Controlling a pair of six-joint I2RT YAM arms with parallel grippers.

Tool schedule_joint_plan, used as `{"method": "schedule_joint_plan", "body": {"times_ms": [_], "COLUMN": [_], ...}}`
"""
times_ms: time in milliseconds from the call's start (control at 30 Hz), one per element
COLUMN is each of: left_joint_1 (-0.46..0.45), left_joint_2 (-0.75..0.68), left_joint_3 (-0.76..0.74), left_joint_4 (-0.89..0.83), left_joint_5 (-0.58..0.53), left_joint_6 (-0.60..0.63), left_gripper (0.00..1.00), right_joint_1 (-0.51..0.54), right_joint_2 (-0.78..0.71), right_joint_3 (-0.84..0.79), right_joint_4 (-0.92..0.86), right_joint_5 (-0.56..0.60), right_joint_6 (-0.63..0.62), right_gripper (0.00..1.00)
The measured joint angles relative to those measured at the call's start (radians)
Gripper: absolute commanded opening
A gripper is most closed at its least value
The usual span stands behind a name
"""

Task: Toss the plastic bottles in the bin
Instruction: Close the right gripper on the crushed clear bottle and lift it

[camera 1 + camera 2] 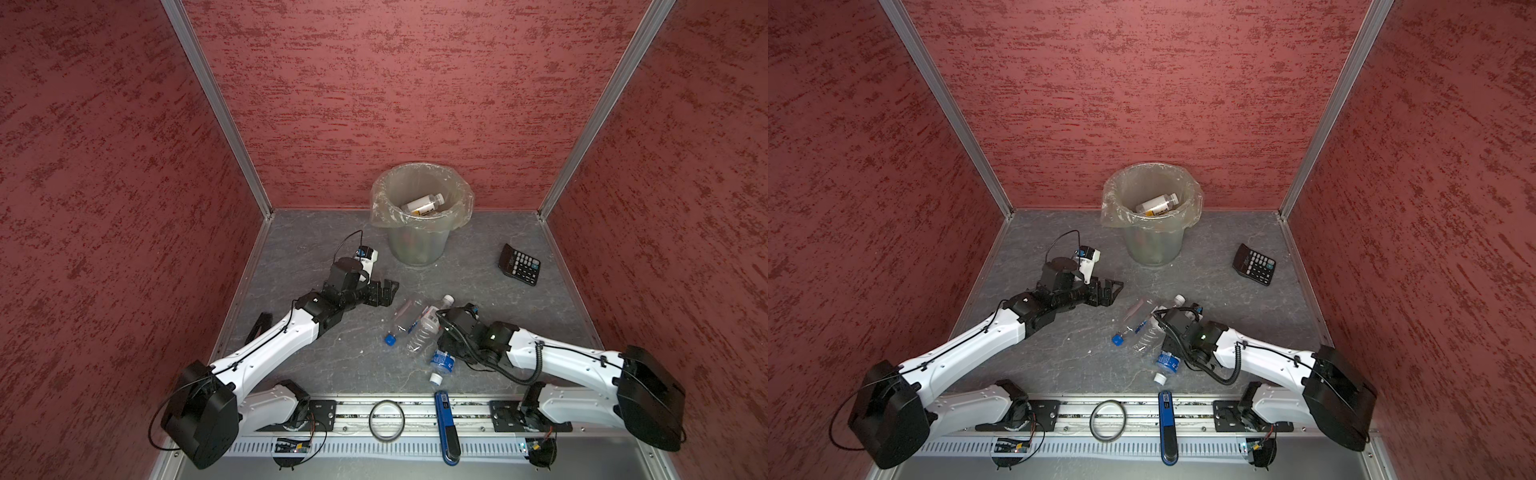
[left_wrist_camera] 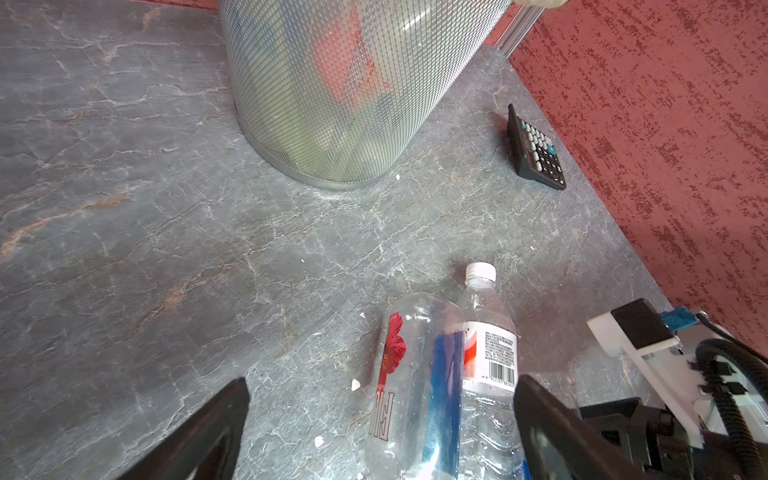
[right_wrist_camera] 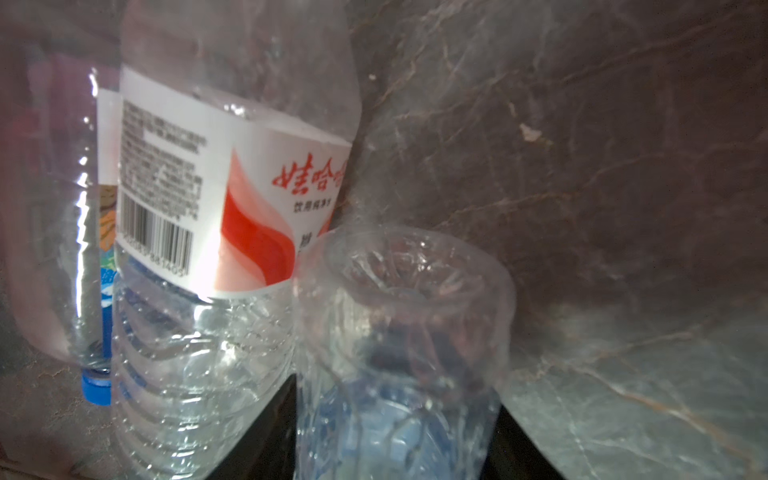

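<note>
The bin (image 1: 457, 208) stands at the back with a white-labelled bottle (image 1: 424, 204) inside. Three plastic bottles lie together in front of it. My right gripper (image 3: 399, 415) reaches down over the blue-labelled, white-capped bottle (image 1: 442, 362) and is shut on its clear body (image 3: 407, 299). Beside it lie a red-and-white-labelled bottle (image 1: 426, 330) (image 3: 232, 187) and a blue-capped bottle (image 1: 401, 322) (image 2: 415, 374). My left gripper (image 1: 388, 293) (image 2: 380, 399) hangs open just left of the pile, holding nothing.
A black calculator (image 1: 519, 264) (image 2: 536, 149) lies to the right of the bin. A blue tool (image 1: 445, 419) and a black ring (image 1: 387, 420) rest on the front rail. Red walls close in the back and both sides.
</note>
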State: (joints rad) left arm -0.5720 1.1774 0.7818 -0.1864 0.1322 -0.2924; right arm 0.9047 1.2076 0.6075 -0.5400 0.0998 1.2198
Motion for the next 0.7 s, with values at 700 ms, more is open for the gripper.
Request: {"method": "schedule_joint_plan", "body": {"times_ms": [700], "left_joint_1": [0.0], "left_joint_2": [-0.011], "left_joint_3": [0.0], "left_joint_4": [0.004], "left_joint_5": [0.005], "left_joint_6": [-0.011], "left_gripper": [1.0], "right_joint_1": [-0.129], "right_joint_2": [-0.016], "right_joint_3": [-0.032], "right_joint_4": [0.015], "right_joint_5": [0.044], "right_joint_6": [-0.142], "right_gripper": [0.62]}}
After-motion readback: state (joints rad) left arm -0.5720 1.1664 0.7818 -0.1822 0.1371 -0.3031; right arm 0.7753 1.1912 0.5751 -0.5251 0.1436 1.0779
